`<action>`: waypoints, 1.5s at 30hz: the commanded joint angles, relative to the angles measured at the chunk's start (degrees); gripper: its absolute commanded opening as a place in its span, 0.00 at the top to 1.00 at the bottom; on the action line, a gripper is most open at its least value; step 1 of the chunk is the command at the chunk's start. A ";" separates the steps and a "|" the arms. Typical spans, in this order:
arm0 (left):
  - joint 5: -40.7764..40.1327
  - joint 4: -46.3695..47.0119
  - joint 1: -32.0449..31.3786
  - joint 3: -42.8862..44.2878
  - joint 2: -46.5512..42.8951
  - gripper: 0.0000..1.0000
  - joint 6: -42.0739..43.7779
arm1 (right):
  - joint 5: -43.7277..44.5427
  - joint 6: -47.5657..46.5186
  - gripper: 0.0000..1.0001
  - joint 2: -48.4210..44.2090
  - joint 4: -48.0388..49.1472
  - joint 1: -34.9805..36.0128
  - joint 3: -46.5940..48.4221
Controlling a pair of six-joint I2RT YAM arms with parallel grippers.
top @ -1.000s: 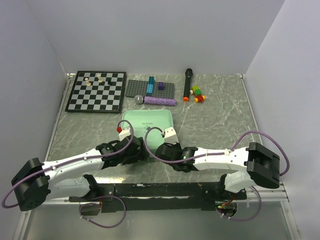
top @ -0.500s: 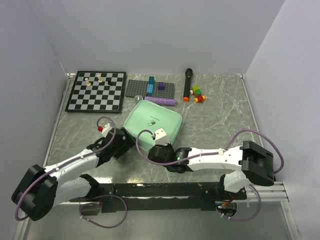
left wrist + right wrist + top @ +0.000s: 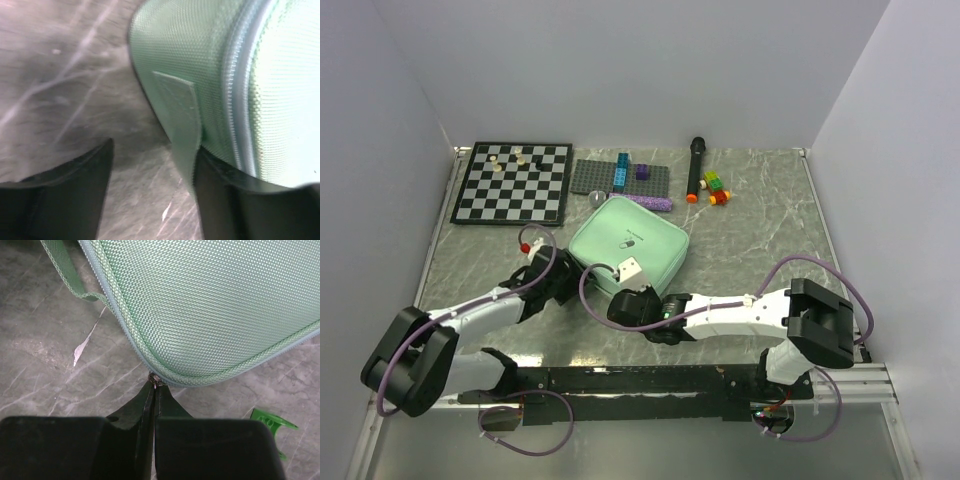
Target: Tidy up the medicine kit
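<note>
The medicine kit (image 3: 627, 240) is a mint-green zip case lying closed and turned at an angle in the middle of the table. My right gripper (image 3: 156, 385) is shut on the kit's small metal zipper pull (image 3: 155, 380) at its near corner. My left gripper (image 3: 152, 200) is at the kit's left corner, its jaws apart. The green fabric strap (image 3: 181, 117) of the kit (image 3: 260, 85) hangs between them, close against the right finger (image 3: 225, 195). The left finger (image 3: 75, 185) stands clear over bare table. In the top view both wrists crowd the kit's near-left side.
Along the back stand a chessboard (image 3: 512, 183) with a few pieces, a grey studded plate (image 3: 620, 177) with bricks, a purple bar (image 3: 642, 202), a black microphone (image 3: 695, 168) and coloured bricks (image 3: 717, 188). A small green piece (image 3: 272, 422) lies by the right gripper.
The kit has turned and slid toward the back right. The right arm has swung left with the zipper pull. The left gripper left the kit, came back to its left corner and narrowed its jaws.
</note>
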 commanded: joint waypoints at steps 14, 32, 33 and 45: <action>2.78 6.10 -8.98 3.57 3.89 0.57 -2.09 | 1.12 -1.36 1.00 0.98 -0.26 0.45 2.50; 1.81 -7.43 5.25 3.48 -2.87 0.99 8.18 | -5.37 -1.19 1.00 -10.61 -1.93 -10.87 -9.35; 1.81 -8.57 5.87 3.65 -3.48 0.99 9.32 | -6.25 -0.74 1.00 -11.40 -1.67 -12.98 -9.88; 2.51 -12.36 9.65 3.13 -4.37 0.99 12.76 | -1.51 -1.01 1.00 -7.38 7.46 -36.36 -2.69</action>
